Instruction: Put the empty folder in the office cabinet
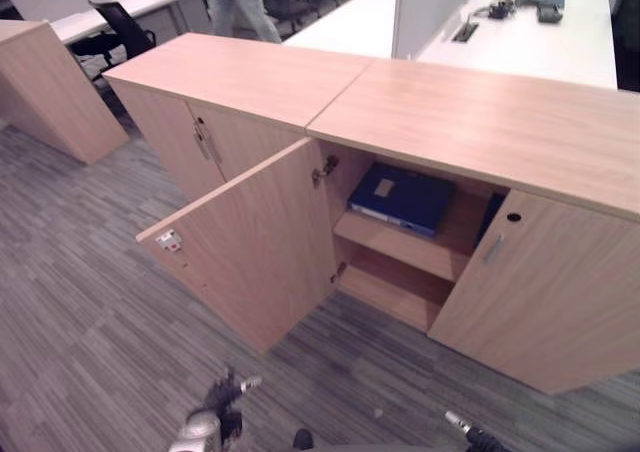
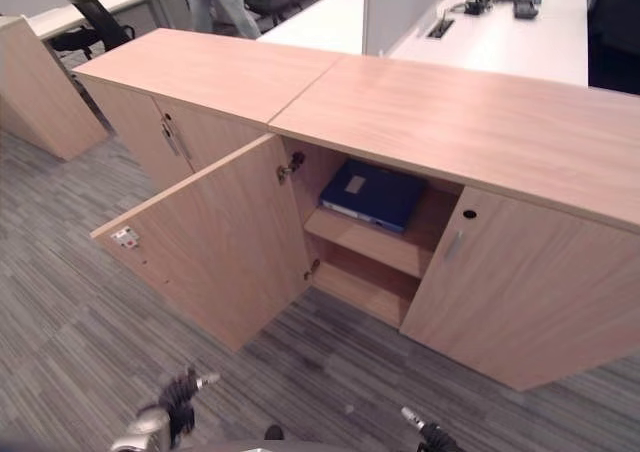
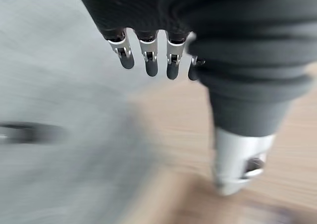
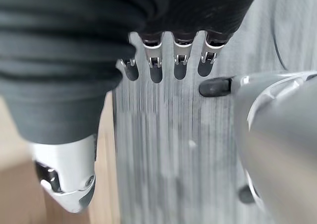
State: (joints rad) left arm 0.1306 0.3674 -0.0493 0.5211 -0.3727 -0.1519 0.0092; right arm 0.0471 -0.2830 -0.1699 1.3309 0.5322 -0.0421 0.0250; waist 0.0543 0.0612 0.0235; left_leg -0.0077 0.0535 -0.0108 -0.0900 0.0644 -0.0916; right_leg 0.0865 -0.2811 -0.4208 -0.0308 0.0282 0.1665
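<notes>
Folder [image 1: 402, 198]: blue, flat, rectangular, lying on the upper shelf of the wooden cabinet [image 1: 480, 122] at frame centre (door [image 1: 255, 242] swung open). Left hand [image 1: 222, 404], lower left: fingers straight, empty. Right hand [image 4: 168, 65], lower right: fingers relaxed, empty. Floor: grey striped carpet [image 1: 80, 322].

- A black office chair [image 1: 122, 32] is seen at the far left.
- A person [image 1: 238, 2] is seen standing beyond it.
- White desks [image 1: 540, 42] are ranged behind.

Both head eyes look down on the cabinet [image 1: 420, 132]; wrist views hug floor-facing fingers [image 3: 148, 60].
</notes>
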